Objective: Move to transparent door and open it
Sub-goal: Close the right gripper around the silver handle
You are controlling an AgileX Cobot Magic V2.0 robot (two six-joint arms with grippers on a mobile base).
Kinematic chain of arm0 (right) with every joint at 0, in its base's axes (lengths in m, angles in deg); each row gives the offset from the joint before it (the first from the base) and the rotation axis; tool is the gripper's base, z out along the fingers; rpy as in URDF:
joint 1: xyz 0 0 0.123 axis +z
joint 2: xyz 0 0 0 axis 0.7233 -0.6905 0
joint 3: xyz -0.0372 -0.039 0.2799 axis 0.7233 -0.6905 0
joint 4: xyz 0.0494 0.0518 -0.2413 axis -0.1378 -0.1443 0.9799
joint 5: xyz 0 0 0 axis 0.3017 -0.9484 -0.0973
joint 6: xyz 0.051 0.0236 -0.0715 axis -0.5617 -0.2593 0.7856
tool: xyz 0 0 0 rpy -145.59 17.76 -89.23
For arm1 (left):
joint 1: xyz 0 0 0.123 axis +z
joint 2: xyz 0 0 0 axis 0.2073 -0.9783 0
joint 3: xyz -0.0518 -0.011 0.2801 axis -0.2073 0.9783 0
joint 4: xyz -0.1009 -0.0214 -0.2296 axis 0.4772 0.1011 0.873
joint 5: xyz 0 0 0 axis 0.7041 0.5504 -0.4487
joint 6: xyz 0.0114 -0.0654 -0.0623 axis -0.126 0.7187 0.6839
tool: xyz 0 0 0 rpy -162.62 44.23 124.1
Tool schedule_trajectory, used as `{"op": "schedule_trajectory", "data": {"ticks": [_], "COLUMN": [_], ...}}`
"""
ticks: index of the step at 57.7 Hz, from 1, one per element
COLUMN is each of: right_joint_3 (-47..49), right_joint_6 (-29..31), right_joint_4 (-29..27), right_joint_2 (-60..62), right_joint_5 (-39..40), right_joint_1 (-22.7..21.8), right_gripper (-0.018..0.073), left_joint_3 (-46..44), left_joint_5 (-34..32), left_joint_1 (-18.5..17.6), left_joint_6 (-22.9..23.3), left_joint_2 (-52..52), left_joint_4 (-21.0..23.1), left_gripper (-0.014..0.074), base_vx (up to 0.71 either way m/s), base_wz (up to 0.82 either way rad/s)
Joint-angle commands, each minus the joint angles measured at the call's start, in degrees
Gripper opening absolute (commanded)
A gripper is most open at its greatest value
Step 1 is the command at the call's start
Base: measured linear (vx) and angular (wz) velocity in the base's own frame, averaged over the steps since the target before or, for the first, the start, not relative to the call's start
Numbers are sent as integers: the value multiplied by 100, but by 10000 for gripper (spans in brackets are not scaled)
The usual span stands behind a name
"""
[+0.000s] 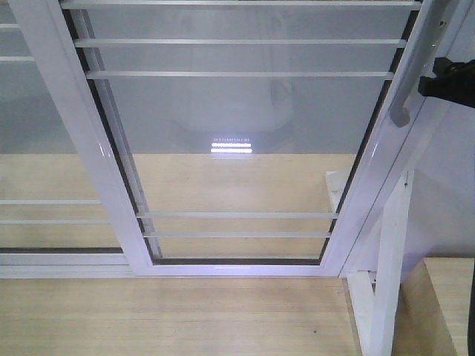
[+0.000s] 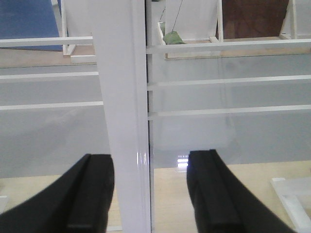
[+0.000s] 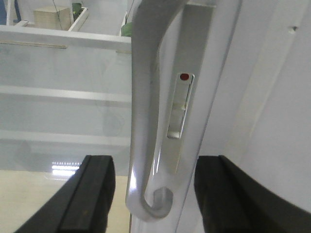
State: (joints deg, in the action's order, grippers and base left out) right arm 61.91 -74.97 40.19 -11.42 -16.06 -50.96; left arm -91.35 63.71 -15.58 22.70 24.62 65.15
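The transparent door [image 1: 237, 133] fills the front view: clear glass in a white frame with thin white bars across it. Its curved silver-grey handle [image 1: 404, 93] runs along the right edge. My right gripper [image 1: 445, 85] shows as a black block just right of the handle. In the right wrist view this gripper [image 3: 158, 194] is open, and the handle [image 3: 146, 111] hangs between the fingers [image 3: 92, 194] with gaps on both sides. My left gripper [image 2: 150, 194] is open too, straddling the white upright [image 2: 124, 121] of the door frame without touching it.
A second glass panel [image 1: 37, 111] without a handle stands to the left. A white outer frame with a slanted brace [image 1: 390, 259] rises at the right, beside a wooden box [image 1: 445, 297]. Light wood flooring [image 1: 185, 319] lies below. A latch slot with a red dot [image 3: 184, 76] sits behind the handle.
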Motion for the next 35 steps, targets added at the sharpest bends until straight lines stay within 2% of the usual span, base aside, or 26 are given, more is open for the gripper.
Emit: {"op": "schedule_trajectory", "data": {"ticks": [1, 22, 35], "right_joint_3": [502, 1666, 2067], "right_joint_6": [-40, -150, -323], "right_joint_4": [78, 78, 92], "right_joint_2": [-142, -1287, -1759], "right_joint_5": [573, 567, 571], "right_joint_1": [-2, -2, -2], "right_gripper": [452, 452, 437], "left_joint_3": [-195, -195, -195], "left_joint_5": [-506, -506, -511], "left_joint_1": [9, 9, 9], "left_joint_6": [-1, -1, -1], "left_joint_2": [24, 24, 24], "left_joint_4": [18, 18, 18], "left_gripper": [472, 472, 472], "base_vx": [0, 0, 0], "base_wz": [0, 0, 0]}}
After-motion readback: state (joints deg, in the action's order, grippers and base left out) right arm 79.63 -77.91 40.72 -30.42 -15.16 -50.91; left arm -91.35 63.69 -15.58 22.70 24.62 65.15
